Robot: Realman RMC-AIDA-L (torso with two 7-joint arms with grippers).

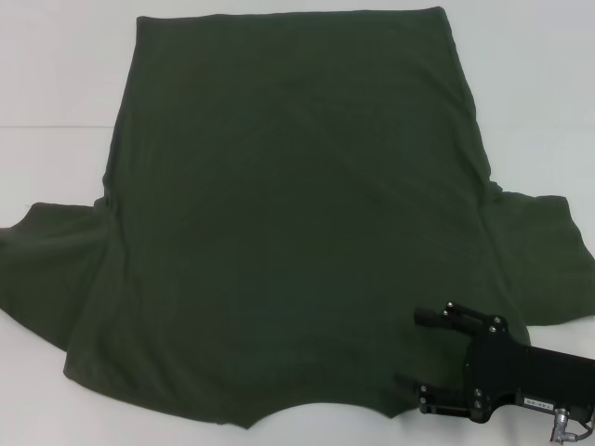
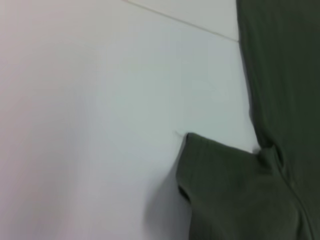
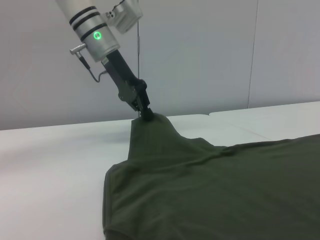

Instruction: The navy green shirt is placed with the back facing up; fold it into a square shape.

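Dark olive-green cloth shirt (image 1: 288, 214) lies spread on my white surface (image 1: 56, 74); lower right, my right pincer (image 1: 426, 351) gapes open, holding nothing, over its shoulder.

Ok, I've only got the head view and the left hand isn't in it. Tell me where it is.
Observer: The right wrist view shows the left hand shut on an edge of the dark olive-green cloth T-shirt.
Operator: I see the right hand open over the shirt's near edge. Say whether the left's cloth lies flat.
Observer: No. It rises to a peak at the hand, above the white table.
Operator: Report the left wrist camera.
Observer: It shows only a sleeve, part of the shirt's body and bare table, and none of its own fingers.
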